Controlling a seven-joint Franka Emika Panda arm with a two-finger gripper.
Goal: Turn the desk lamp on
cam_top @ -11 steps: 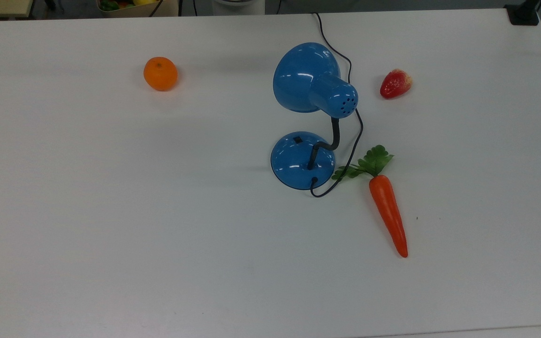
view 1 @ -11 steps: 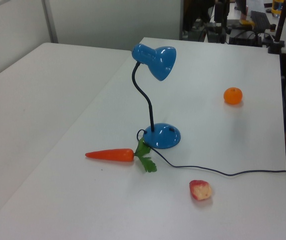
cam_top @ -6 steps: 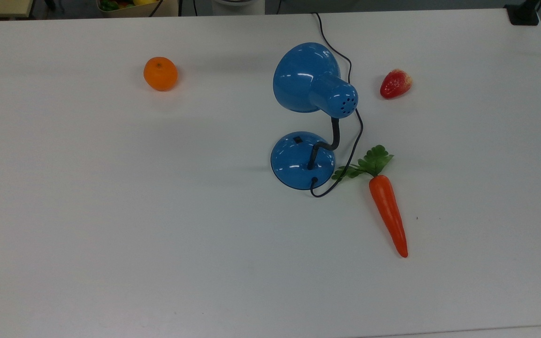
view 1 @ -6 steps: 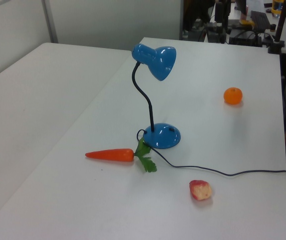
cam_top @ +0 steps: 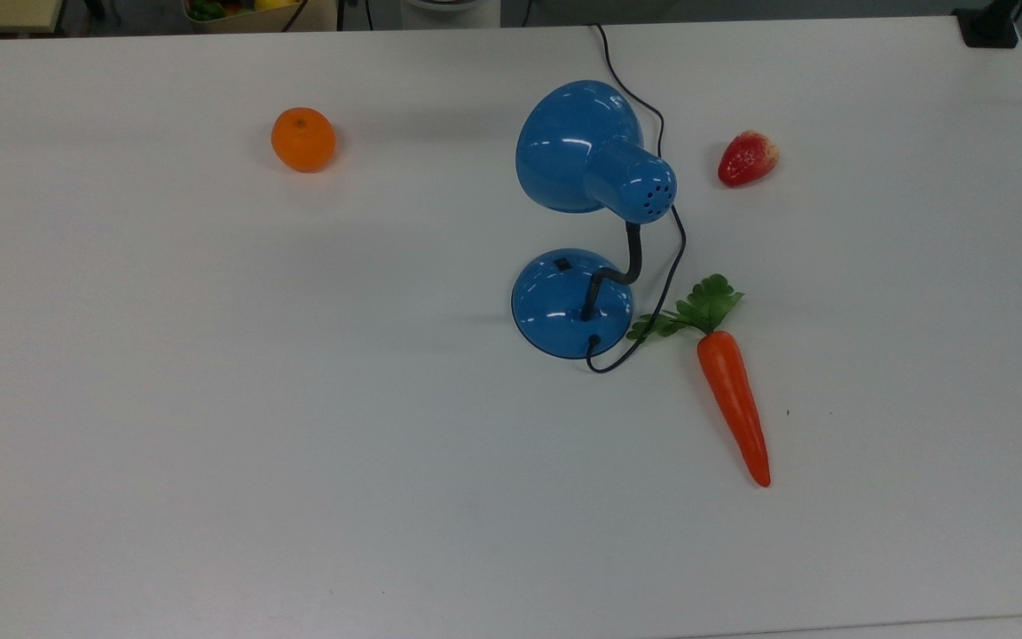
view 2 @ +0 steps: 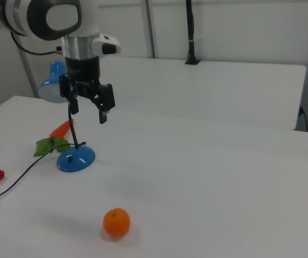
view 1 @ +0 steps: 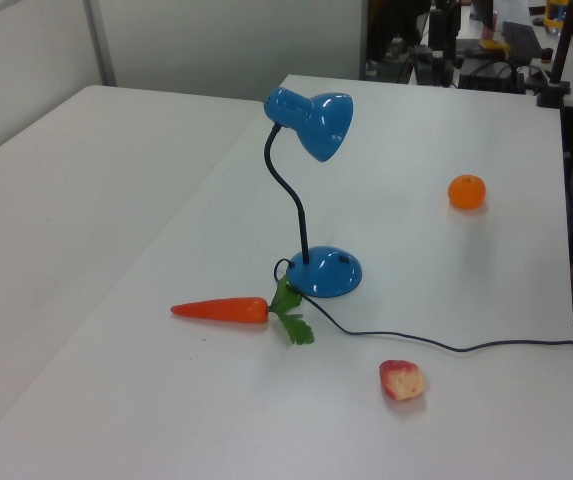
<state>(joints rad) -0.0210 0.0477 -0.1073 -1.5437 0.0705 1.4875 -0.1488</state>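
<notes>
we hold our gripper (view 2: 88,114) high with fingers spread, since the desk lamp (cam_top: 575,302) switch (cam_top: 562,264) sits uncovered on its base for pressing.

top view: looks steeply down on the table (cam_top: 209,399).
left view: oblique, from the carrot (view 1: 221,310) side.
right view: lower, oblique, from the orange (view 2: 116,222) side.
shared: desk lamp (cam_top: 586,177), carrot, orange.

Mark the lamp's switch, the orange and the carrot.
Small black switch (cam_top: 562,264), top view, on the glossy blue desk lamp's base.
Round orange fruit (cam_top: 302,139), top view, its middle.
Orange plastic carrot (cam_top: 734,402), top view, mid-body.
</notes>
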